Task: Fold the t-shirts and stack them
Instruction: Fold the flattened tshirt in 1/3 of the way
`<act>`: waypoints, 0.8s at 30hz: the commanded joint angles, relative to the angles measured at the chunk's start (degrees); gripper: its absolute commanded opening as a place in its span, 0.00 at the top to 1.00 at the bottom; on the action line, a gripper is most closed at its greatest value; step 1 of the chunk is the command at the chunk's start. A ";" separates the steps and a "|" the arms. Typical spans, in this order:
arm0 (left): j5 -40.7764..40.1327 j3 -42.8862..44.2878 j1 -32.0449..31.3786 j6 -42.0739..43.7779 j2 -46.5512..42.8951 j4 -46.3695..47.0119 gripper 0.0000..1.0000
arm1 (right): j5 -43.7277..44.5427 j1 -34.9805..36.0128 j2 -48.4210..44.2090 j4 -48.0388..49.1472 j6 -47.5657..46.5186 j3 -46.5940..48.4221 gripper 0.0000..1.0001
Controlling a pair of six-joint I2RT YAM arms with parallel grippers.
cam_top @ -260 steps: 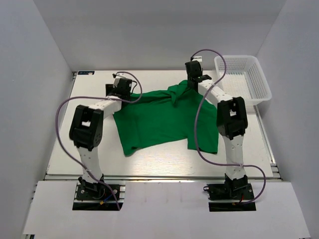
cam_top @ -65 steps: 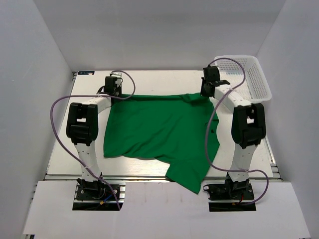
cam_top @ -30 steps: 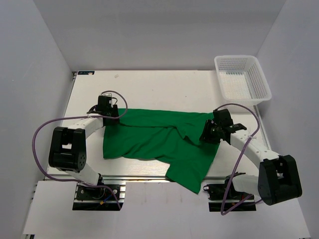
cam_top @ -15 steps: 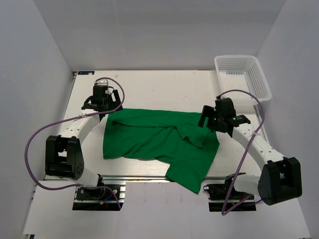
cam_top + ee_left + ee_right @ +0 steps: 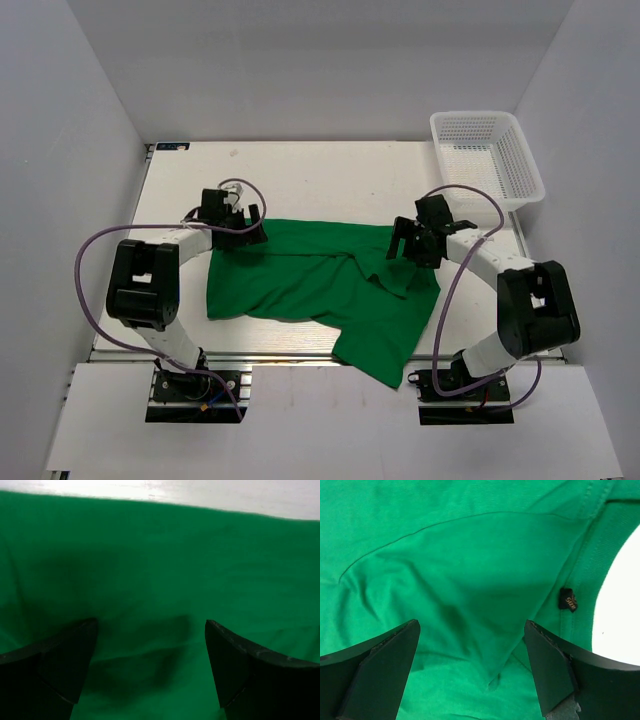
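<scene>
The bright green t-shirt [image 5: 320, 280] lies spread across the middle of the table, rumpled, with one corner hanging over the near edge. My left gripper [image 5: 247, 232] is open just above its far left corner; the left wrist view [image 5: 150, 580] is filled with green cloth between my spread fingers [image 5: 235, 665]. My right gripper [image 5: 403, 246] is open over the shirt's far right part. The right wrist view shows folded cloth [image 5: 470, 580] and the dark neck label [image 5: 568, 600] beside the collar, with nothing between the fingers [image 5: 550, 670].
A white mesh basket [image 5: 487, 158] stands at the far right corner of the table. Bare white table [image 5: 320, 180] shows beyond the shirt and at the left. Purple cables loop from both arms.
Both arms drew the shirt from the far side toward the middle and let go. In the last half second both grippers came down onto its far corners.
</scene>
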 commanded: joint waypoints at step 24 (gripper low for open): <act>-12.62 0.10 0.98 -1.89 1.70 -3.05 0.00 | 9.15 -3.28 27.63 -0.86 1.43 21.91 0.10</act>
